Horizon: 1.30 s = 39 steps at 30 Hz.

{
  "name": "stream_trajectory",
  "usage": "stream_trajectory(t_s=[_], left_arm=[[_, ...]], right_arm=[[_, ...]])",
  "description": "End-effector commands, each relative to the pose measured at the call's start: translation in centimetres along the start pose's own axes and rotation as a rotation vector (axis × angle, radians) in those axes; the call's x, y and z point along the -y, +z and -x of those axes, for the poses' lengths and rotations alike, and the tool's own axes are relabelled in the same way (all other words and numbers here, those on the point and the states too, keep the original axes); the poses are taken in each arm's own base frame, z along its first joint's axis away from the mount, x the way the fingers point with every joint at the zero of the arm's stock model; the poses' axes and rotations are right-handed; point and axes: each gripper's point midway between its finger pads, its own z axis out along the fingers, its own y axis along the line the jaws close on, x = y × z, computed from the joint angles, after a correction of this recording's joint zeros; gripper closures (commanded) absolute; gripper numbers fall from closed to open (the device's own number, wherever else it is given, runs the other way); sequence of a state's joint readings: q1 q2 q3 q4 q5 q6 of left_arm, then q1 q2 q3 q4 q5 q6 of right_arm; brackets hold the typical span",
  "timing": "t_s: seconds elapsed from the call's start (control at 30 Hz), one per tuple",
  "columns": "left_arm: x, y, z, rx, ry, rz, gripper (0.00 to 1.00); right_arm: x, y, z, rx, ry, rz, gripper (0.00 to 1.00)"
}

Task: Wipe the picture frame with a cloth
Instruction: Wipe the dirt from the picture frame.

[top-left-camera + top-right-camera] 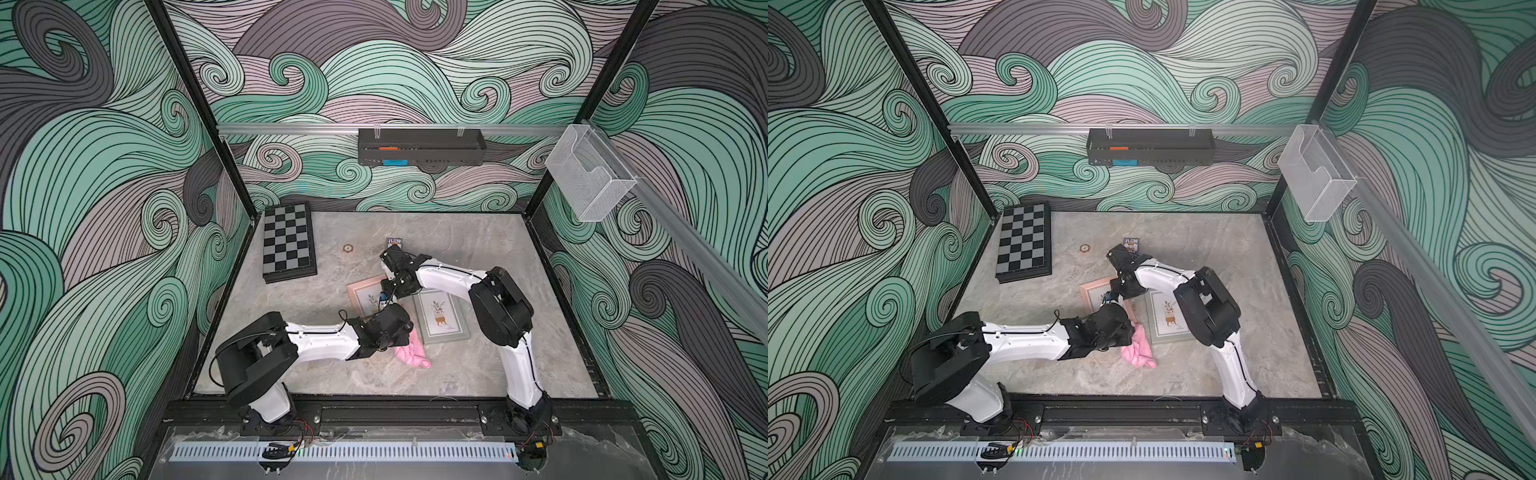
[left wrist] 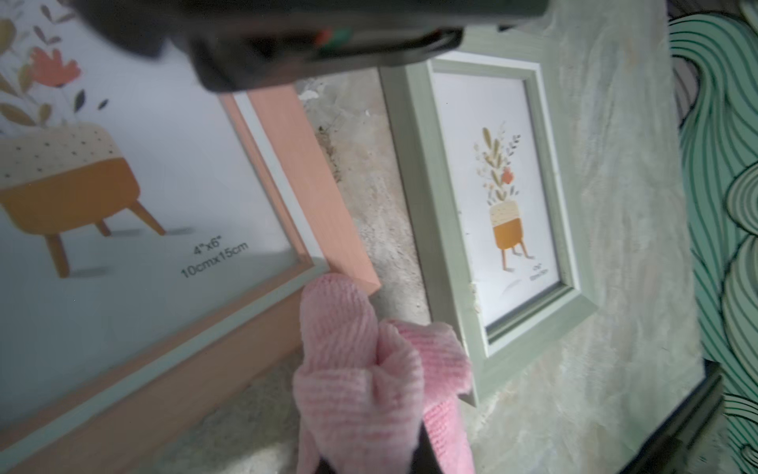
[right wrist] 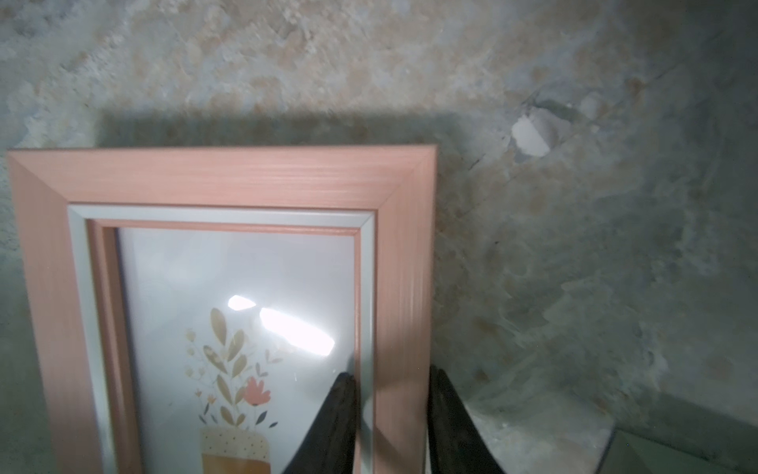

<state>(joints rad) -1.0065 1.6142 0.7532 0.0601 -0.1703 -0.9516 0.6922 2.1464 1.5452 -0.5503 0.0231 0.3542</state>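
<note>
pink frame (image 3: 229,176) being gripped by right gripper (image 3: 389,394) – jaws narrow, side rail being pinched, one finger (image 3: 336,414) on glass, other on outer edge
cloth (image 2: 369,369) being held bunched by left gripper (image 1: 405,331), jaws fully closed on it; cloth tip being touched to pink frame's corner, rest draping down just beside that frame
green frame (image 1: 442,318) lying just beside pink frame, chessboard (image 1: 288,243) well apart from it

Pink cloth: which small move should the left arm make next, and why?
Probably slide the pink cloth from the corner onto the glass of the pink picture frame. The left gripper is shut on the cloth, whose tip lies at that frame's corner, and the right gripper clamps the frame's side rail, steadying it.
</note>
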Motion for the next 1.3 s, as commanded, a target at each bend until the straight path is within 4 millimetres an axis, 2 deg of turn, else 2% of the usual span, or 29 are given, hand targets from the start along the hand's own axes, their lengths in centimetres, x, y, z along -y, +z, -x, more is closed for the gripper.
stream_trajectory(t_s=[0.0,0.07,0.17,0.43,0.6,0.67,0.77,0.83,0.9,1.07,1.13,1.2,1.27], left_arm=[[0.5,0.1,2.8,0.127,0.025,0.045,1.0],[-0.4,0.1,3.4,0.161,0.018,0.088,1.0],[-1.6,-0.2,3.0,0.149,0.003,0.145,1.0],[-9.5,-2.9,-0.4,0.104,-0.133,0.421,1.0],[-14.8,-7.8,-1.2,0.137,-0.169,0.614,1.0],[-16.4,-10.3,-1.2,0.165,-0.174,0.652,1.0],[-17.9,-12.5,-0.8,0.217,-0.164,0.669,1.0],[-16.9,-12.0,-0.4,0.225,-0.137,0.583,1.0],[-14.1,-10.7,0.1,0.213,-0.129,0.438,1.0],[-5.1,-8.7,2.1,0.115,-0.076,0.184,1.0],[-2.2,-7.6,2.7,0.105,-0.028,0.103,1.0],[-0.4,-6.5,3.4,0.111,0.008,0.068,1.0],[0.1,-4.6,3.7,0.109,0.031,0.088,1.0]], right_arm=[[3.2,3.9,-5.8,-0.215,0.006,-0.084,0.7],[3.1,4.0,-5.8,-0.217,0.007,-0.082,0.7],[3.1,4.1,-6.0,-0.223,0.007,-0.078,0.7],[3.2,4.4,-6.2,-0.232,0.005,-0.078,0.7],[3.2,4.2,-6.4,-0.233,0.002,-0.08,0.7],[3.3,4.2,-6.4,-0.231,0.0,-0.083,0.7],[3.2,4.0,-6.3,-0.226,-0.003,-0.081,0.7],[3.2,3.9,-6.1,-0.222,-0.003,-0.079,0.7],[3.2,3.7,-6.0,-0.217,-0.005,-0.083,0.7],[3.6,3.6,-6.0,-0.214,-0.011,-0.097,0.7],[3.7,3.8,-6.1,-0.22,-0.008,-0.094,0.7],[3.7,4.0,-6.3,-0.228,-0.007,-0.091,0.7],[3.7,4.2,-6.4,-0.234,-0.003,-0.088,0.7]])
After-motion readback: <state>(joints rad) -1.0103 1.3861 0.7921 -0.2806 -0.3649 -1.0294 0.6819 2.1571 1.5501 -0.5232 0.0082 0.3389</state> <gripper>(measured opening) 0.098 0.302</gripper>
